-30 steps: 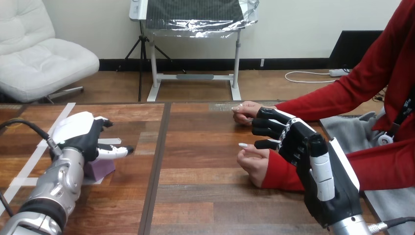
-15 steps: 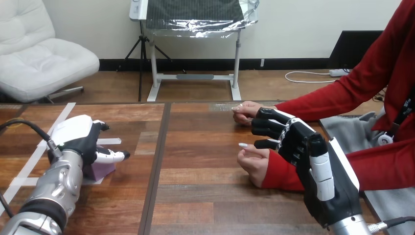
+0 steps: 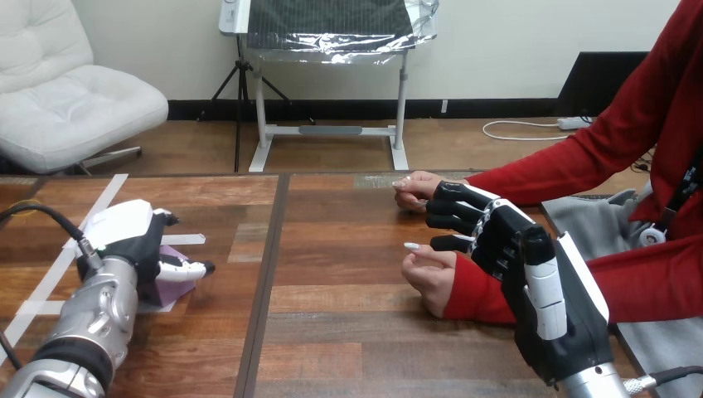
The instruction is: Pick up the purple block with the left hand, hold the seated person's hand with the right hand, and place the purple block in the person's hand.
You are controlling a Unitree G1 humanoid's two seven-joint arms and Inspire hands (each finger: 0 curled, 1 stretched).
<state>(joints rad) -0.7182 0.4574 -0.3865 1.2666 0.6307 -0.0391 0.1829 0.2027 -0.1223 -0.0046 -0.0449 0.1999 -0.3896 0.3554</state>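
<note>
- Two robot hands work over a wooden table [image 3: 340, 332] in the head view, with a seated person at the view's right
- Left hand [image 3: 126, 236], at the view's left, sits low over the single purple block [image 3: 175, 286], its white-shelled back turned up and covering most of the block; the hand touches the block, but whether it has closed on it cannot be told
- One purple block in all, resting on the table's left part beside strips of white tape [image 3: 50, 286], well apart from the person
- Right hand [image 3: 507, 245], at the view's right, is held still well above the table, its fingers pointing left between the person's two hands in the view; it does not grip the person's wrist
- Two hands of the person rest on the table: the nearer one loosely closed and holding nothing, and the farther hand [image 3: 414, 189] just beyond the robot's right hand, near the table's far edge
</note>
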